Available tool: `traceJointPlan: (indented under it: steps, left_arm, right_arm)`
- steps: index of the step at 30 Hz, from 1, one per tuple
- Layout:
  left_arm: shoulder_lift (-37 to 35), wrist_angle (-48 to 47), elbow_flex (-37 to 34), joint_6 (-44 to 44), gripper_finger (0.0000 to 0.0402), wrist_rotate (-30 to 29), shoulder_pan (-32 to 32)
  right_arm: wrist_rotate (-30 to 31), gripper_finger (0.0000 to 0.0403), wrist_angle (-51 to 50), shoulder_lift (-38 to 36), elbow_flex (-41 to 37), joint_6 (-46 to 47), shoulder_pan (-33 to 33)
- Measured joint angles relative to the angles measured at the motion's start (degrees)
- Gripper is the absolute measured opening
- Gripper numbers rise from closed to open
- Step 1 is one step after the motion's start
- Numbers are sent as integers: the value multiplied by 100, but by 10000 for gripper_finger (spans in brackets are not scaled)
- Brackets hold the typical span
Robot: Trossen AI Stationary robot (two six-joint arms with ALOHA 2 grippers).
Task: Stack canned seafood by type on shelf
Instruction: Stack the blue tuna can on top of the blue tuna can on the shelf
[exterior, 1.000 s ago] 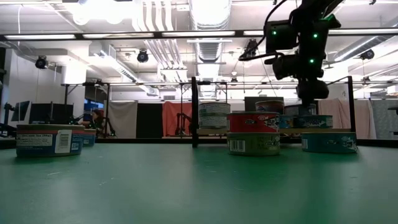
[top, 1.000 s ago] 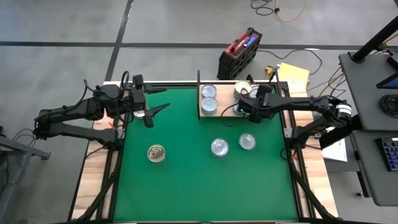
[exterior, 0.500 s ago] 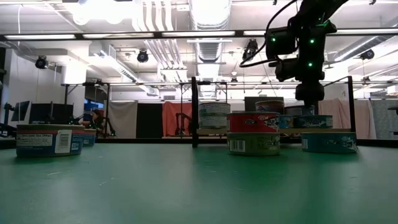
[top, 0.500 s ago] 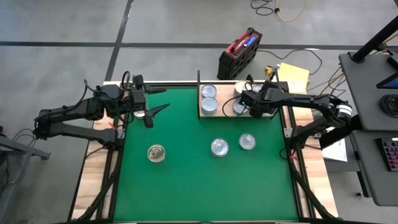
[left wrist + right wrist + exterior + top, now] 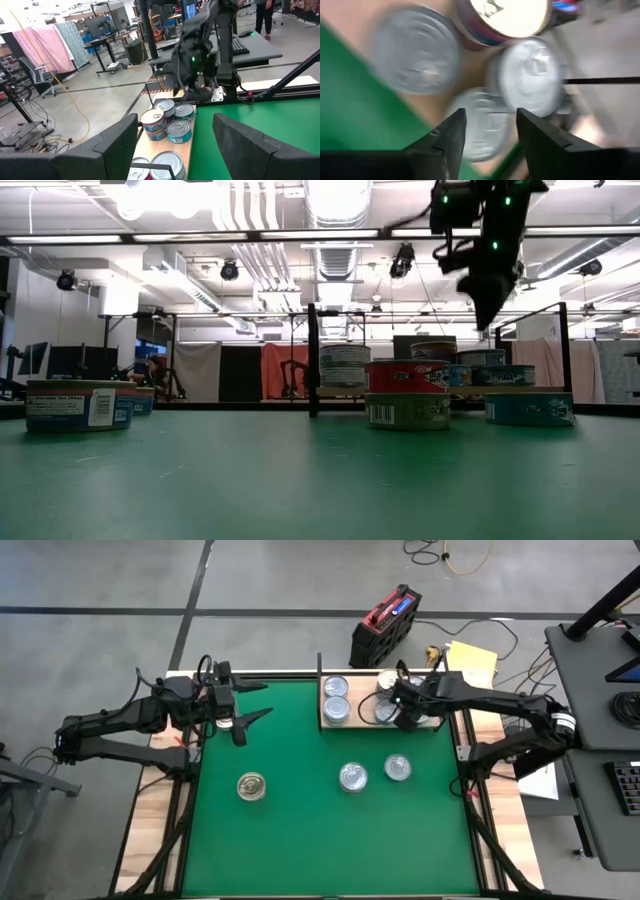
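Green mat (image 5: 300, 830) below: right gripper (image 5: 403, 720) hangs over shelf (image 5: 355, 724) tins (image 5: 336, 710), fingers apart, empty; left gripper (image 5: 255, 702) waits wide open at the mat's edge.

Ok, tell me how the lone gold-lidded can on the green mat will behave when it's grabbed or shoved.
The gold-lidded can sits flat on the green mat and is short and wide, so it should slide rather than tip. It looks like rigid metal, so it probably won't give when squeezed. Its smooth round side may slip in a pincer unless it is gripped squarely.
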Motion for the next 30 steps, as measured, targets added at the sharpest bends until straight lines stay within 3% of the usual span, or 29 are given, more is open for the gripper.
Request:
traceJointPlan:
  steps: [4, 10, 20, 30]
  left_arm:
    - [0, 6, -22, 2, 242, 0, -1]
    - [0, 6, -90, 26, 242, 0, -1]
    - [-2, 19, -114, 24, 242, 0, 1]
    - [-2, 19, -114, 24, 242, 2, 0]
  right_arm:
    - [-956, 126, 20, -182, 168, 912, -76]
    - [-1109, 22, -14, -207, 33, 2151, -151]
    - [-410, 9, 477, 36, -316, 2292, -384]
    - [-394, 9, 549, 179, -332, 1994, -758]
